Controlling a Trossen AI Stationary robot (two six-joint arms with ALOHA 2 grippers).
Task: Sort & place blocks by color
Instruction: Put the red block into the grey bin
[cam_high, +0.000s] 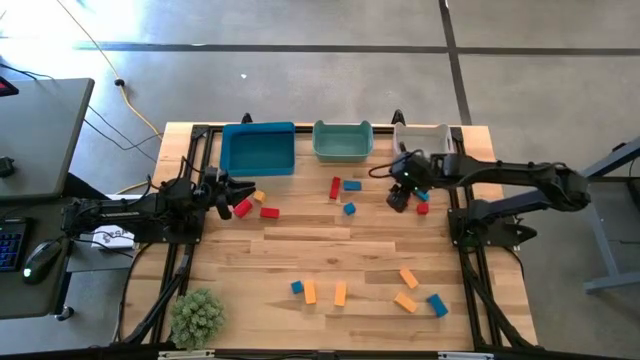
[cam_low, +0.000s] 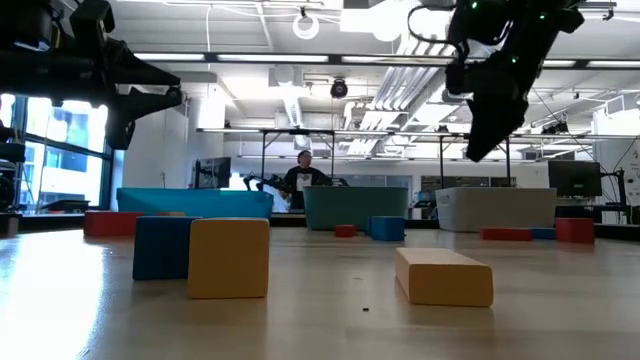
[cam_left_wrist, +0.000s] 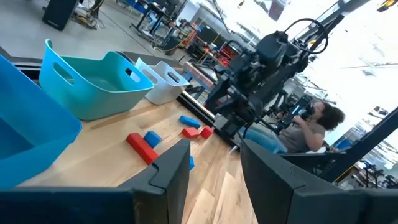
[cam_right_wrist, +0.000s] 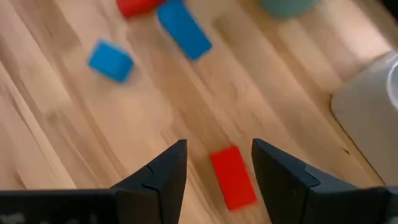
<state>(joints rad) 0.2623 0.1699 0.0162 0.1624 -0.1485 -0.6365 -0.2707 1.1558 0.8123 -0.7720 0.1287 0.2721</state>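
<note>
Right pincer fingers (cam_right_wrist: 155, 180): dark, spread apart, nothing clamped between them.
Right gripper (cam_right_wrist: 219, 144): released and raised off the tabletop, on the right-arm side of the teal bin (cam_high: 342, 141), nearer the table's front than that bin.
Block under it: a red bar (cam_right_wrist: 233, 177) lies flat on the wood, framed by the gap between the two fingers, touched by neither.
Next to that: a small blue block (cam_high: 422, 196) lies just beside the red bar, on its right-arm side.
White bin (cam_high: 420, 138): stands beside the teal bin toward the right arm, just behind the right gripper.
Middle group: a red bar (cam_high: 335, 187), a blue bar (cam_high: 352, 185) and a blue cube (cam_high: 349, 208) lie in front of the teal bin, near one another.
Blue bin (cam_high: 258, 150): stands beside the teal bin toward the left arm.
Left gripper (cam_high: 240, 187): fingers parted and empty, held in front of the blue bin, well off to the left-arm side of the teal bin.
Blocks by it: two red blocks (cam_high: 242, 208) (cam_high: 268, 213) and one orange block (cam_high: 259, 196) lie near the left gripper's tips.
Front group: well in front of the teal bin lie a blue cube (cam_high: 297, 287), two orange bars (cam_high: 310, 292) (cam_high: 340, 293), two more orange blocks (cam_high: 408, 278) (cam_high: 404, 301) and a blue block (cam_high: 438, 304).
Bins' contents: no block shows inside any of the three.
Plant (cam_high: 196, 315): a green tuft at the table's front corner on the left-arm side, far from the teal bin.
Person (cam_low: 303, 175): seated in the room beyond the teal bin.
</note>
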